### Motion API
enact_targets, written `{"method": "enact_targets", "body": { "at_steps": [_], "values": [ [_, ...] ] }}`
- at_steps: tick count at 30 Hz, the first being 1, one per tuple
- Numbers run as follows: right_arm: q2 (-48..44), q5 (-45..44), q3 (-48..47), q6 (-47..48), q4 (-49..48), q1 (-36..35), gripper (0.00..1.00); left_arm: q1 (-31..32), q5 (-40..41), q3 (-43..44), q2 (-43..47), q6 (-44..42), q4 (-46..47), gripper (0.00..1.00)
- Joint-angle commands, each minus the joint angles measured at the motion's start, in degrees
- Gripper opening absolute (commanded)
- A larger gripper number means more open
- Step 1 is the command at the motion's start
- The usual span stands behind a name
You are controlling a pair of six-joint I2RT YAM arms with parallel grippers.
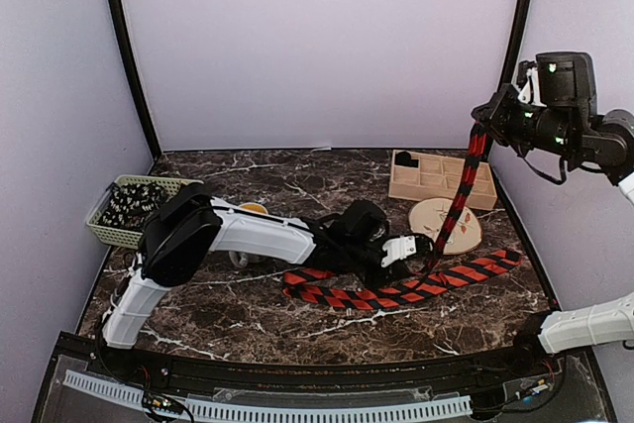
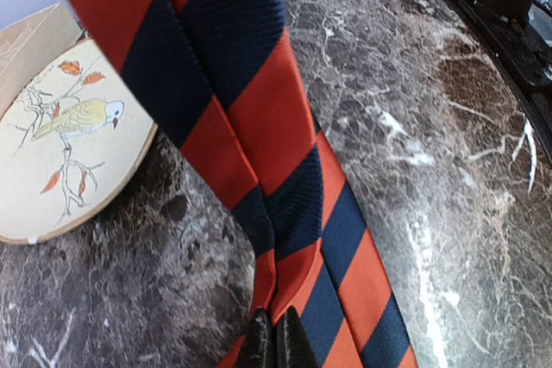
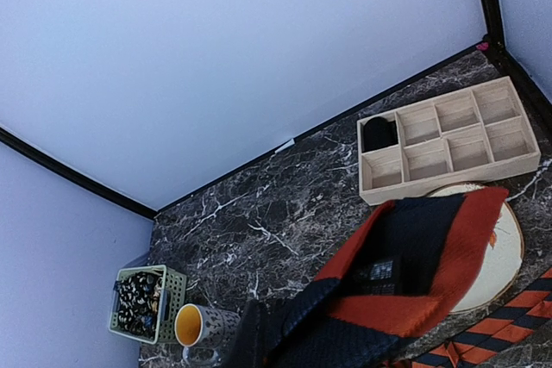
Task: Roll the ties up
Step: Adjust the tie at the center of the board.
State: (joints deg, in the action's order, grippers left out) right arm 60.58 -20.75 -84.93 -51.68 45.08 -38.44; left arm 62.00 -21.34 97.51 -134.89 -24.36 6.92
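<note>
Tie (image 1: 446,280) status: it's the red-black striped one, pinched at two spots. Left gripper (image 2: 276,346) sits low over the table (image 2: 448,127) with its fingertips pressed together on a fold of the tie. In the left wrist view I see the fabric run straight up and away from the tips.

Right gripper (image 1: 483,128) is up high, well above and beyond the left one, and clamped on the tie's upper stretch. The fabric drops from it in a nearly straight line down to the left gripper. The remaining length lies flat on the table, running off to both sides of the left gripper.

Plate (image 2: 60,152) with a bird drawing lies just beyond the left tips, and the hanging stretch crosses in front of it. Tray (image 3: 448,140) sits past the plate, below the right gripper, with something black in one corner compartment.

Basket (image 3: 147,303) and mug (image 3: 203,325) are well apart from both grippers, over by the left arm's elbow. The basket holds dark, pale-dotted stuff; I can't tell more.
</note>
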Motion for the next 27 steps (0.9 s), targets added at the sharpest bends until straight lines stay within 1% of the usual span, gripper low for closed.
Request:
{"method": "enact_targets", "body": {
  "at_steps": [1, 3, 5, 7, 10, 13, 15, 20, 22, 24, 27],
  "values": [
    [-1.21, -4.37, -1.32, -0.47, 4.62, 0.72, 0.0, 0.4, 3.09, -5.15, 13.67, 0.46, -7.92, 0.0],
    [-1.52, -5.6, -0.33, -0.65, 6.43, 0.92, 0.0, 0.19, 3.02, -10.46, 21.09, 0.57, -9.95, 0.0],
    [-1.11, -6.35, 1.17, -1.08, 8.48, 0.95, 0.0, -0.36, 2.53, -14.33, 27.58, 1.08, -14.42, 0.0],
    [-0.16, -6.29, 3.11, -2.61, 10.3, 1.08, 0.0, -1.48, 2.23, -16.87, 33.33, 3.15, -19.41, 0.0],
    [1.69, -3.55, 6.3, -4.56, 10.85, 1.08, 0.0, -4.4, -2.29, -18.05, 37.91, 5.71, -29.29, 0.0],
    [3.26, -0.17, 10.39, -5.64, 9.25, 1.08, 0.0, -6.55, -6.12, -18.47, 40.2, 6.01, -38.85, 0.0],
    [4.6, 1.35, 12.81, -6.17, 8.55, 1.06, 0.0, -7.09, -6.81, -18.92, 40.93, 5.96, -45.86, 0.0],
    [8.66, 2.77, 16.12, -5.88, 7.75, 1.02, 0.0, -9.66, -8.14, -19.74, 42.42, 6.67, -57.53, 0.0],
    [9.89, 4.16, 17.92, -5.73, 6.28, 0.98, 0.0, -10.69, -6.59, -20.34, 42.99, 6.69, -61.75, 0.0],
    [10.45, 5.65, 21.5, -5.44, 3.63, 0.92, 0.0, -11.54, -3.42, -20.5, 43.02, 6.48, -66.79, 0.0],
    [11.07, 6.3, 25.57, -5.88, 0.48, 0.8, 0.0, -13.24, -0.7, -21.25, 43.04, 6.95, -72.05, 0.0]
  ]
}}
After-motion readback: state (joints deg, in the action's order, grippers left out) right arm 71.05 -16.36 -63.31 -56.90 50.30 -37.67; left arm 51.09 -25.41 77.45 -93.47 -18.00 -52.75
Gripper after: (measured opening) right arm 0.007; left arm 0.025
